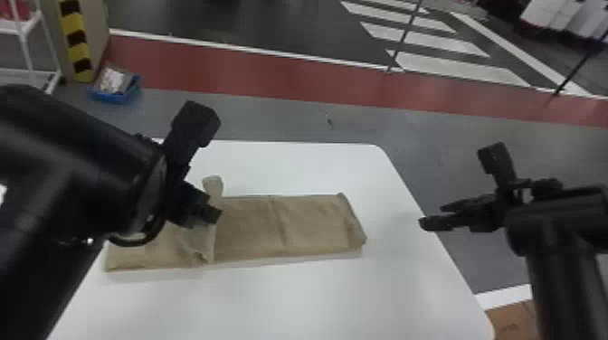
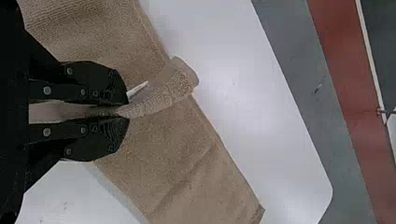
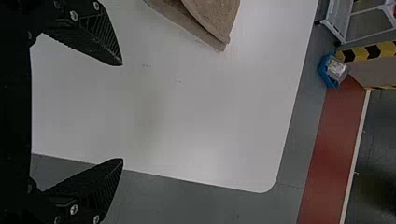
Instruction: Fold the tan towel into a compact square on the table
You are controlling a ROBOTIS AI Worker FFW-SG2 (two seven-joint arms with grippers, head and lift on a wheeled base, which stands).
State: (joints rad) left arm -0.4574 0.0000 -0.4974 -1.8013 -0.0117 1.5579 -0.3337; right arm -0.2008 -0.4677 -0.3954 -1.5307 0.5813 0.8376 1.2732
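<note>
Your left gripper (image 2: 123,113) tightly pinches a raised fold of the tan towel (image 1: 258,226) on the table (image 1: 294,303), but your right gripper (image 3: 122,112) is spread wide and empty, so pulling may drag the unpinned strip askew.

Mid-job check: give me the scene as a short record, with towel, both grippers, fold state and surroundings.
towel: tan, a long strip running left to right on the table
table: white
left gripper: shut on a raised pinch of towel, left of the strip's middle
right gripper: open, empty, near the table's right edge
fold state: not yet a compact square
surroundings: blue bin on the floor beyond the table
</note>
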